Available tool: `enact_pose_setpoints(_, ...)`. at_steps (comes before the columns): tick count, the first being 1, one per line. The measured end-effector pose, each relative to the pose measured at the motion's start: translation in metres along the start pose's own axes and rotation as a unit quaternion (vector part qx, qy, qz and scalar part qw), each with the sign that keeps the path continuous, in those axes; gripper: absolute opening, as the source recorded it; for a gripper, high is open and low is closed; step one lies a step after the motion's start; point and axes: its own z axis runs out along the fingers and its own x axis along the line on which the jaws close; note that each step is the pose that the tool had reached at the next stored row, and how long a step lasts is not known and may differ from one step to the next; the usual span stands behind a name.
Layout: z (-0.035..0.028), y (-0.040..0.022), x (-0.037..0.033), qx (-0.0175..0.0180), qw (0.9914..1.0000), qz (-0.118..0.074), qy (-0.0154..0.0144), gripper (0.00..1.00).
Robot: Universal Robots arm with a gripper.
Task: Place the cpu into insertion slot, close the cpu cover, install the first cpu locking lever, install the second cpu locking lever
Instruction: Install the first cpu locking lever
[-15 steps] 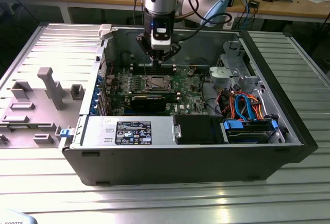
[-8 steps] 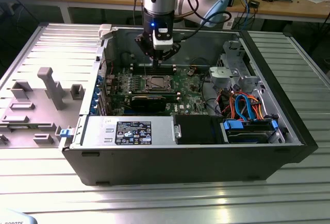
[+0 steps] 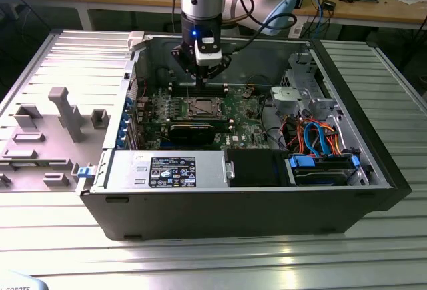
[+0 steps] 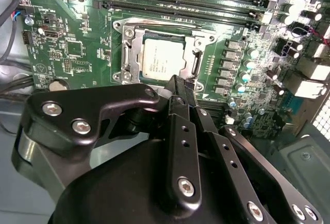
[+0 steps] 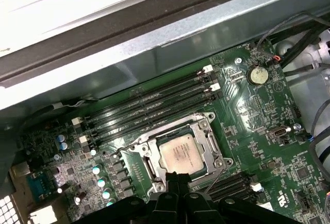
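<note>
Sitting in insertion slot (image 5: 136,150), cpu (image 5: 178,154) (cpu cover (image 5: 211,144) down), gripper (image 5: 180,179) pinched together, nr rim

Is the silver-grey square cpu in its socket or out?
In: the silver-grey square cpu lies flat inside the pale-rimmed insertion slot, in both wrist views.

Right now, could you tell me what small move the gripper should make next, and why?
Probably press down a little on the wire lever beside the gripper: the cpu lies under the closed cpu cover, and that lever looks unlatched.
</note>
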Motion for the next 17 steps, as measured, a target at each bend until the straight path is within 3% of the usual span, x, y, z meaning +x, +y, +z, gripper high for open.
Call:
enact_pose_setpoints(5,-0.0001,-0.0014,0.0024,-0.0003,0.99995,-0.010,-0.0002,0.11)
enact_pose_setpoints(17,-0.0001,-0.0021,0.0038,-0.0008,0.99992,-0.012,0.0000,0.11)
